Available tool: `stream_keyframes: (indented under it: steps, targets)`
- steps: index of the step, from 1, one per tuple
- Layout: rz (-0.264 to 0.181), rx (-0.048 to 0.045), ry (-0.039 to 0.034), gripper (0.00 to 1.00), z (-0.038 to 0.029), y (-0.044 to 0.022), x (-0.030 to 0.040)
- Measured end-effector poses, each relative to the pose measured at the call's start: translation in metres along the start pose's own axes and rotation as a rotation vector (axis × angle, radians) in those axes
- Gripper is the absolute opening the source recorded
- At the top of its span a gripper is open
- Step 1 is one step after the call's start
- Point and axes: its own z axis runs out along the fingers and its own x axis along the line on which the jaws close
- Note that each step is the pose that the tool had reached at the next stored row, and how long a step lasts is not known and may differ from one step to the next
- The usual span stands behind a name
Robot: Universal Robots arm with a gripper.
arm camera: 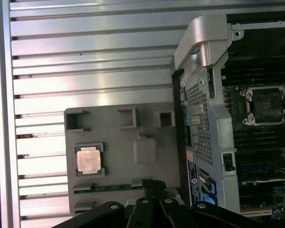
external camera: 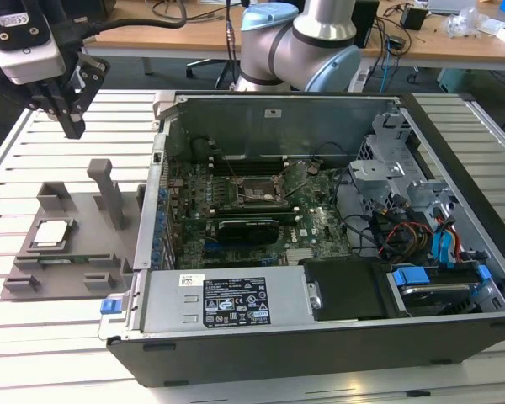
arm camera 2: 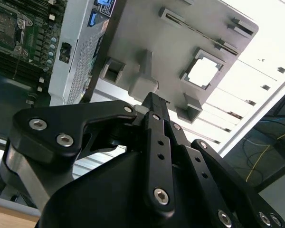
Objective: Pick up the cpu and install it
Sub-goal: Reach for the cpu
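Nearest, the open computer case [external camera: 320, 341] sits on the tabletop [external camera: 34, 337]. Beside it the cpu [external camera: 52, 233] lies flat in a grey holder tray [external camera: 80, 210]. Farther back the gripper [external camera: 72, 126] hangs above, clenched empty, apart from the cpu.

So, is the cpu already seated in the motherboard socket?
No, in the exterior view the cpu lies in the grey tray, outside the computer case.

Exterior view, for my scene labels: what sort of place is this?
Probably a robotics lab bench: an open computer case lies on a slatted metal table, the cpu sits in a grey holder tray, and cable-strewn desks stand behind.
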Motion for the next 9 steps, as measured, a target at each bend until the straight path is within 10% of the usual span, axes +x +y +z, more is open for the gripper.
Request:
stream_keyframes:
  steps: [9]
  targets:
    - [0.000,0.0001,0.0000,0.11,-0.0002,-0.0005,0.0068]
